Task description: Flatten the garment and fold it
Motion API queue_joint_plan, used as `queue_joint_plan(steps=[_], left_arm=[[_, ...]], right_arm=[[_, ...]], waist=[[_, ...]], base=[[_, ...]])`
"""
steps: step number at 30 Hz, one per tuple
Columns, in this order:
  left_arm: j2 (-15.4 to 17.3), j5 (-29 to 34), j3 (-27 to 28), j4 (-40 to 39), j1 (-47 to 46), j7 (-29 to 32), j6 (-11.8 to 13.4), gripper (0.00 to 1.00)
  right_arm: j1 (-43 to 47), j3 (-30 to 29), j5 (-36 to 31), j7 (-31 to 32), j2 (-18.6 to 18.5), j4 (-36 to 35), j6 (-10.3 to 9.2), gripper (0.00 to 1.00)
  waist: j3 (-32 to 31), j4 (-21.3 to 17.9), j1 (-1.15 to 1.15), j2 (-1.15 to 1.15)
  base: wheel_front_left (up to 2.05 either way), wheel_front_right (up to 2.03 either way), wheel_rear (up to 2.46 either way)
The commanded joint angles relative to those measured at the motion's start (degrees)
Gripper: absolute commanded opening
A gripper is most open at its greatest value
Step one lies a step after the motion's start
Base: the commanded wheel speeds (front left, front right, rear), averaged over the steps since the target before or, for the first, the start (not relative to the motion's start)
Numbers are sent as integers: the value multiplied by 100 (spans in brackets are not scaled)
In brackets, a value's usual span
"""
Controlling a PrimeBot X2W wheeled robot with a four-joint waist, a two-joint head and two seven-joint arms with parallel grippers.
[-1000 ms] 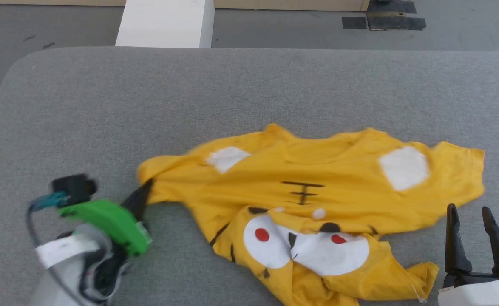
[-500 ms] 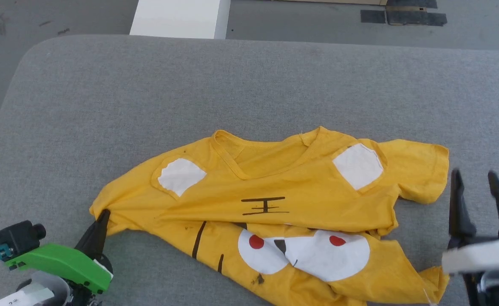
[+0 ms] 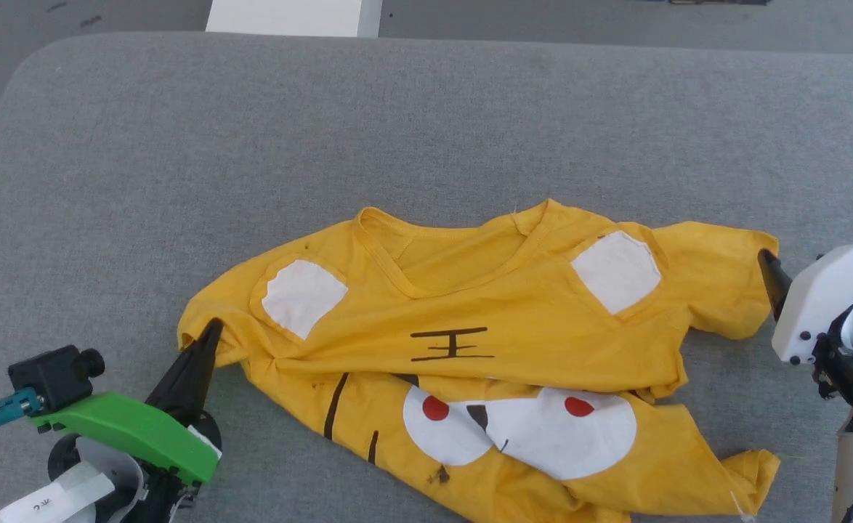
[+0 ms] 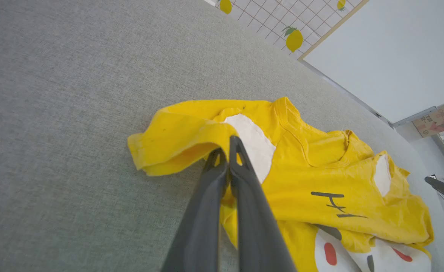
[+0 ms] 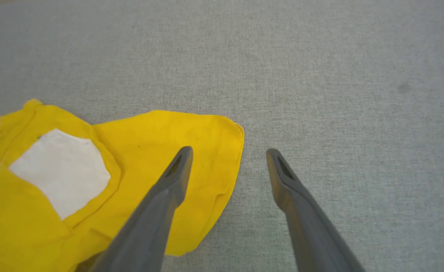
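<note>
the garment [image 3: 470,319], a yellow t-shirt, lies front up near the middle of the grey worktop [image 3: 426,131], collar away from the robot and hem toward it. by my reading the task is in its flattening stage and no fold has been made: the shoulders, neckline and both white sleeve patches lie fairly spread, but the lower half is bunched and twisted, so the cartoon face is creased and the hem is rumpled at the near right. the left gripper [image 4: 227,151] has its jaws pressed together on the edge of the left sleeve, which is raised a little off the surface. the right gripper [image 5: 228,151] has its jaws wide apart and holds nothing; one finger is over the right sleeve's hem, the other over bare worktop. left to do, i judge: take that sleeve, pull the body smooth, straighten the hem, then fold. the worktop has a grey felt-like cover and a rounded corner; beyond it are a grey floor [image 3: 543,18] and a white block [image 3: 285,14], and the left wrist view shows a lemon-print wall [image 4: 267,15]
</note>
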Motion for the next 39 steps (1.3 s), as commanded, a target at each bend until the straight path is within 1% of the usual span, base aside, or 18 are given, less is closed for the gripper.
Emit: queue_joint_plan(steps=[1, 3, 6, 8, 12, 13, 14, 15, 16, 18, 23, 29, 33, 37, 39], left_arm=[[-7, 56, -23, -29, -116, 12, -42, 0], [-11, 48, -54, -24, -145, 30, -54, 0], [-17, 29, -87, -7, -175, 43, -74, 0], [-26, 8, -100, 7, -183, 48, -81, 0], [-39, -34, -106, 34, -198, 51, -88, 0], [-38, -44, -107, 40, -198, 53, -92, 0], [-34, -52, -109, 47, -198, 58, -96, 0], [-35, -63, -107, 52, -199, 61, -95, 0], [-37, -77, -109, 59, -204, 67, -96, 0], [-51, -121, -122, 82, -220, 92, -102, 0], [-16, -116, -109, 164, -218, 113, -68, 0], [99, 207, -182, 179, -420, -10, -69, 0], [198, 569, -407, 195, -872, -34, -132, 0], [305, 878, -603, 176, -1600, 24, -202, 0], [315, 919, -668, 222, -2039, 85, -243, 0]], right_arm=[[-72, -47, -42, 206, 0, 88, -9, 100], [-117, -171, -28, 479, 0, 218, -9, 100], [-140, -302, -77, 712, 0, 343, -9, 100], [-140, -441, 15, 831, 0, 475, -9, 100], [-170, -480, 265, 795, 0, 840, -9, 100], [-173, -445, 269, 748, 0, 923, -9, 96], [-170, -383, 214, 704, 0, 1023, -9, 49], [-169, -326, 161, 680, 0, 1093, -9, 29], [-177, -299, 80, 635, 0, 1166, -9, 0], [-199, -256, -71, 579, 0, 1273, -9, 0], [-239, -182, -88, 258, 0, 1271, -9, 0], [-208, -175, 162, -498, 0, 969, -9, 0], [-321, -22, 421, -957, 0, 742, -9, 0], [-581, 229, 578, -1347, 0, 528, -9, 0], [-770, 372, 622, -1493, 0, 488, -9, 0]], waist=[[93, 92, 0, 0], [134, 160, 0, 0], [178, 272, 0, 0], [192, 341, 0, 0], [206, 454, 0, 0], [205, 469, 0, 0], [205, 486, 0, 0], [203, 495, 0, 0], [193, 505, 0, 0], [145, 515, 0, 0], [-111, 458, 0, 0], [-524, 342, 0, 0], [-804, 240, 0, 0], [-1001, 96, 0, 0], [-1045, 6, 0, 0]], base=[[0, 0, 0], [0, 0, 0], [0, 0, 0], [0, 0, 0], [0, 0, 0], [0, 0, 0], [0, 0, 0], [0, 0, 0], [0, 0, 0], [0, 0, 0], [0, 0, 0], [0, 0, 0], [0, 0, 0], [0, 0, 0], [0, 0, 0]])
